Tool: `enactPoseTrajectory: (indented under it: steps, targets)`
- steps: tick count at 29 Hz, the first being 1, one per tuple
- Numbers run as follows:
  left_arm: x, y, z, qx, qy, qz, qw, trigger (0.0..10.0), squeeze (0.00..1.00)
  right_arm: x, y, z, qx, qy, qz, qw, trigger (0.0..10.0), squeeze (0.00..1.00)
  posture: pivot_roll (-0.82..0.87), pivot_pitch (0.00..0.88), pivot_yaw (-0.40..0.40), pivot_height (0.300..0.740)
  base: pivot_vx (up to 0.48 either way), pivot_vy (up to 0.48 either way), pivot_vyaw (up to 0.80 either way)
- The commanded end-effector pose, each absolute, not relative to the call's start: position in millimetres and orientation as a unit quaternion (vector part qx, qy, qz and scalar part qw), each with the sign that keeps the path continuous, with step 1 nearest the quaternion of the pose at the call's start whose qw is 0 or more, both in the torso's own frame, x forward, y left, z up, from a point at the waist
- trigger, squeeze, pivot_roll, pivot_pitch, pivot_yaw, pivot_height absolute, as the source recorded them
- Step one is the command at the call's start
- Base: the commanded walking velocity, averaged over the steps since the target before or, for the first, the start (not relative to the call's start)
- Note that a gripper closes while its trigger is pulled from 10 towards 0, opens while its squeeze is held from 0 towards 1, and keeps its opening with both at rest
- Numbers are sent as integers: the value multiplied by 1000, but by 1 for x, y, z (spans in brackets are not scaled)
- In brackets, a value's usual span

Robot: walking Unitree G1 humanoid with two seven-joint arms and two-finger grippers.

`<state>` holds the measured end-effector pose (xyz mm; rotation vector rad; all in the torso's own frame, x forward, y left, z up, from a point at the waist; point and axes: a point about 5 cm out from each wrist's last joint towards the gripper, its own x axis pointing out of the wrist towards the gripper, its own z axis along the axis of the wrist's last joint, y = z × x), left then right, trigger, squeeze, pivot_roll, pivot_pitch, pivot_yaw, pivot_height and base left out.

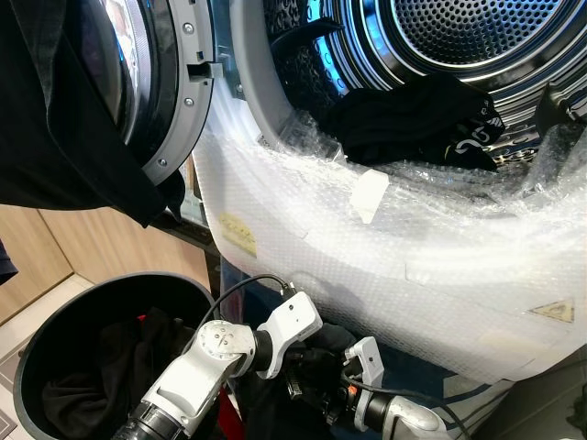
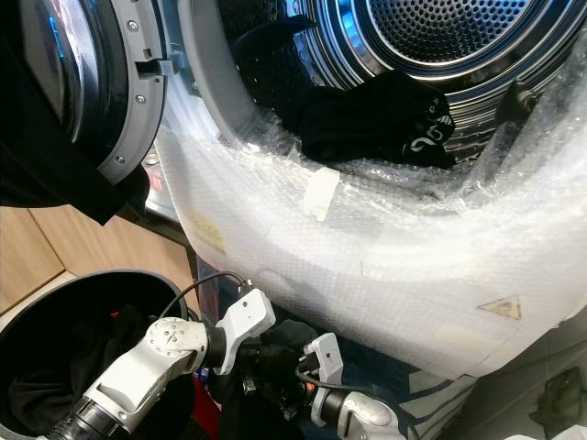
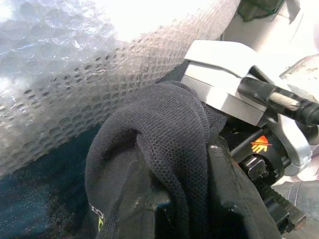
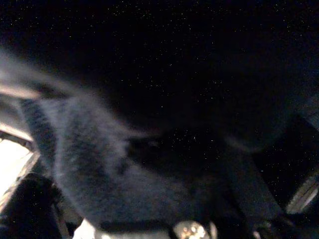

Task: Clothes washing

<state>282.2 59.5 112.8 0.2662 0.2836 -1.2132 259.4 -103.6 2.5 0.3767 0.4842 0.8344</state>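
1. Holding a black garment (image 3: 164,164) low in front of the washing machine (image 1: 385,247), between the laundry basket (image 1: 55,321) and the machine's wrapped front, presumably to carry it up to the drum (image 1: 459,37).
2. Meeting close together over that cloth: left gripper (image 1: 303,371) and right gripper (image 1: 335,390), both buried in the dark fabric, likely to gather the garment between them.
3. Cannot tell how far either claw is parted; fingers hidden under the cloth, though the left wrist view has mesh fabric draped right over that claw, suggesting a hold.
4. Showing little in the right wrist view beyond dark, blurred fabric (image 4: 124,164) close to the lens.
5. Looking soft and limp: black, fine mesh knit, folded in a rounded hump, with a scrap of pale lettering near one edge.
6. Lying already in the drum mouth: another black garment (image 1: 413,119) with white print, resting on the lower lip.
7. Covering the machine's front: bubble wrap (image 1: 413,266), probably protective packing.
8. Standing swung wide at the left: the door (image 1: 165,92), leaving the opening free, with dark cloth (image 1: 64,156) hanging before it.
9. Remaining in the basket: more dark clothes (image 1: 101,367), so loading judged unfinished.
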Motion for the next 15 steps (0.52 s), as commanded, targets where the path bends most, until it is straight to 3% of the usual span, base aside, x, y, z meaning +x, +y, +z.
enactPoseTrajectory:
  steps: [1, 6, 7, 8, 9, 15]
  targets:
    - [284, 54, 123, 122, 108, -575, 802, 0, 0, 260, -103, 1, 188, 236, 390, 870, 10000, 1000, 19, 0, -58, 740, 0, 0, 0]
    - [285, 54, 124, 123, 107, -575, 801, 0, 0, 264, -102, 2, 186, 231, 382, 875, 10000, 980, 23, 0, -59, 740, 0, 0, 0]
    - [285, 54, 124, 124, 106, -575, 801, 0, 0, 264, -102, 2, 186, 232, 380, 876, 4784, 227, 23, 0, -59, 740, 0, 0, 0]
    - [285, 54, 124, 124, 106, -575, 802, 0, 0, 265, -102, 2, 188, 230, 380, 876, 863, 0, 23, 0, -59, 740, 0, 0, 0]
    - [285, 54, 125, 125, 106, -575, 801, 0, 0, 266, -102, 3, 193, 228, 379, 876, 0, 0, 23, 0, -59, 740, 0, 0, 0]
    - [284, 54, 125, 124, 107, -577, 801, 0, 0, 267, -104, 4, 197, 219, 377, 878, 0, 0, 23, 0, -60, 740, 0, 0, 0]
